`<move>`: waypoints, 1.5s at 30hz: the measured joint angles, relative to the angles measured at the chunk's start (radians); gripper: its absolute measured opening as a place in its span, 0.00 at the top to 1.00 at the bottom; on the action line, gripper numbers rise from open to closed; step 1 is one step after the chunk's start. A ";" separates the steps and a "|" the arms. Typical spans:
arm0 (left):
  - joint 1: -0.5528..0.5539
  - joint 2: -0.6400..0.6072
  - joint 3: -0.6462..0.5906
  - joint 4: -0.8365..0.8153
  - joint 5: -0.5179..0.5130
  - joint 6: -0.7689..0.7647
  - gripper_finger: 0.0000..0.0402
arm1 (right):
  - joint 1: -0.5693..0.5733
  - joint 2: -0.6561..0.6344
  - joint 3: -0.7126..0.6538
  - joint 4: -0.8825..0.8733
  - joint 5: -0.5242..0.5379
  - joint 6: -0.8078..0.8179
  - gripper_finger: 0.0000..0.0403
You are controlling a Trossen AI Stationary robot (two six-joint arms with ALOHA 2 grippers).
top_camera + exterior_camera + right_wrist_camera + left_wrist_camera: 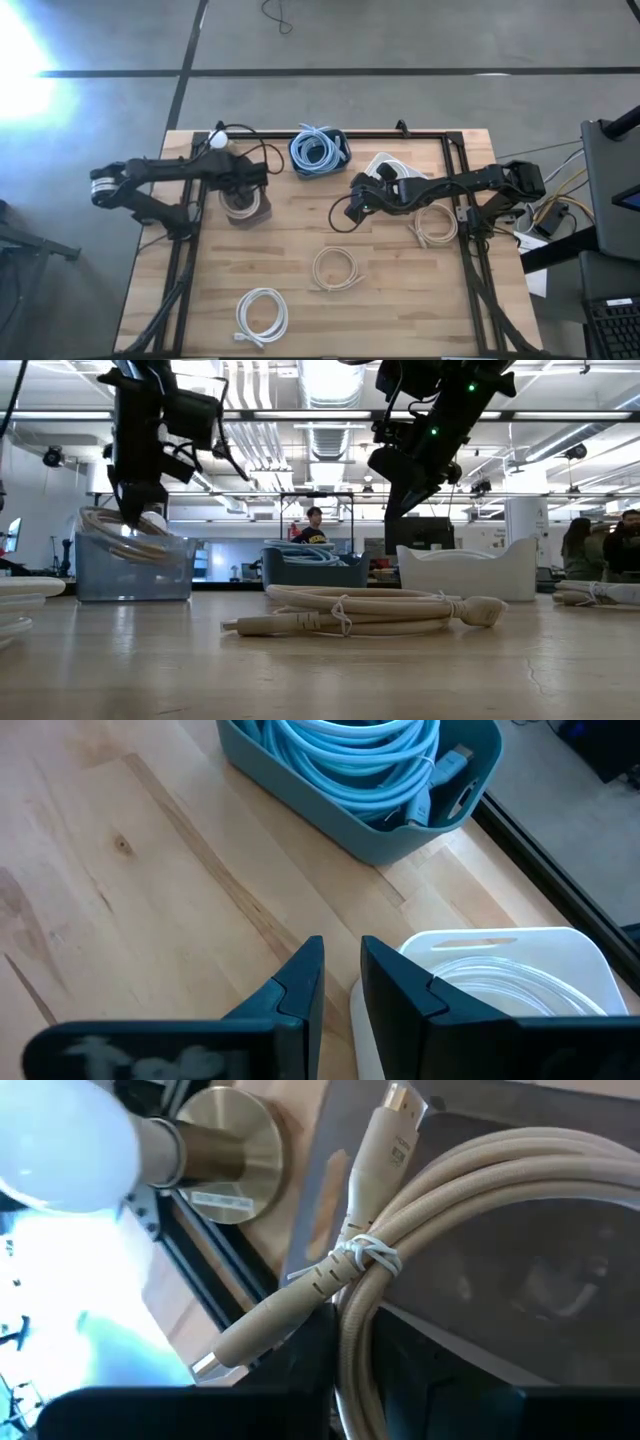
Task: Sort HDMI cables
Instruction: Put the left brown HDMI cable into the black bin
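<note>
Left gripper (243, 196) reaches over the clear bin (135, 568), jaws pinching a tan coil (440, 1210) inside it. Right gripper (340, 982) hangs near the white bin (520, 955), jaws narrowly parted, empty. Only the wrist view shows the coil's tie.

Three bins (319, 152) along table's (300, 240) far edge; loose cables (336, 268) nearer

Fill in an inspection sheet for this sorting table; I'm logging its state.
Surface: wooden table, black frame.
Job's things: blue bin holds blue cables; white bin holds a white cable; clear bin holds beige cable. Loose: white coil, beige coils and.
Clutter: lamp.
Grippers: left hand over clear bin, on the beige cable; right hand empty, slightly open.
Cables: black robot wiring.
Surroundings: people behind.
</note>
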State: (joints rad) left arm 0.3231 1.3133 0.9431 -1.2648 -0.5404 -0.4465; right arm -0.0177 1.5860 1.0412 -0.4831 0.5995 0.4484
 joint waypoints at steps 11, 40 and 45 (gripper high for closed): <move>0.022 0.151 0.001 -0.009 -0.028 0.033 0.84 | 0.000 0.000 0.000 0.000 0.000 0.000 0.84; 0.012 0.093 0.076 -0.012 -0.072 0.159 0.64 | 0.029 0.000 0.018 0.023 -0.009 -0.109 0.84; -0.019 0.029 0.084 0.061 -0.071 0.183 0.64 | 0.081 0.000 0.057 0.089 -0.135 -0.186 0.84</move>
State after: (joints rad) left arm 0.3037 1.3425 1.0271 -1.2035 -0.6115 -0.2637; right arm 0.0633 1.5864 1.0977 -0.3937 0.4648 0.2620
